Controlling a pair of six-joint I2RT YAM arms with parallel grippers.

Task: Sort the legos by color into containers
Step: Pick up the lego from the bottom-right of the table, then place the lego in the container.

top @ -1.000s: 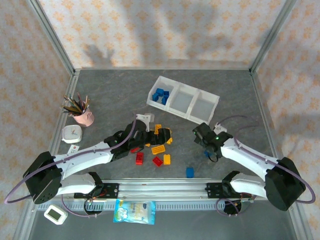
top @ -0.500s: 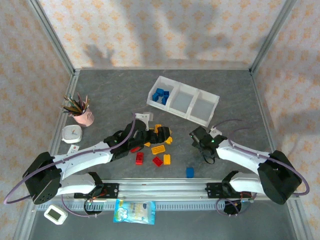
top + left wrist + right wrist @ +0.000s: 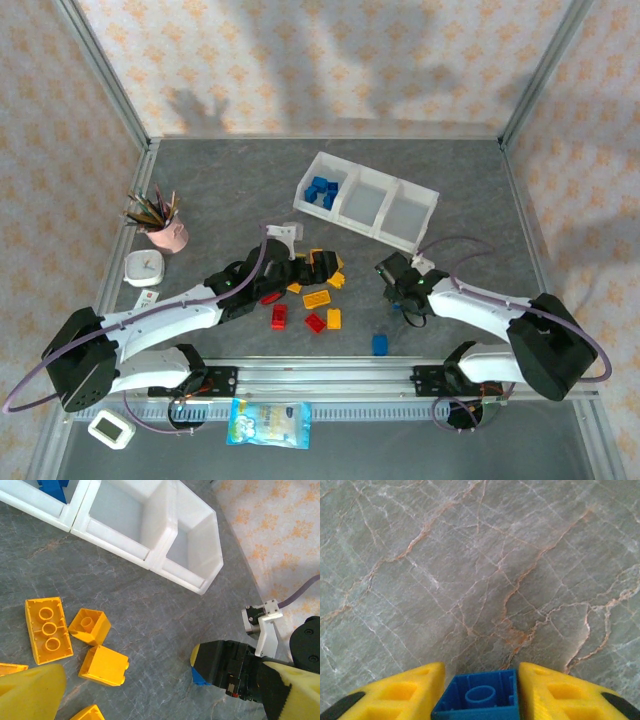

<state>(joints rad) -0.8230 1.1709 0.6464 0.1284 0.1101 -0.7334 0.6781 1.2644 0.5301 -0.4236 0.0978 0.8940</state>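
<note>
Blue lego [image 3: 479, 699], down on the table [image 3: 230, 190] beside the yellow legos [image 3: 318, 298], is clamped snug between the right gripper [image 3: 479, 672] pads, presumably to be hauled to the tray [image 3: 432, 197] compartment where other blues [image 3: 322, 190] are kept.

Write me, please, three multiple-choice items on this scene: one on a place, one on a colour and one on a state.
1. Which compartment of the tray holds the blue legos?
A) left end
B) middle
C) right end

2. What colour is the lego held in the right gripper?
A) red
B) blue
C) yellow

3. How does the left gripper stand?
A) open
B) shut on a red brick
C) shut on a pencil

Answers:
1 A: the top view shows blue pieces in the left-end compartment.
2 B: the right wrist view shows a blue piece pinched between its jaws.
3 A: the left wrist view shows its jaws far apart, with nothing between them.
</note>
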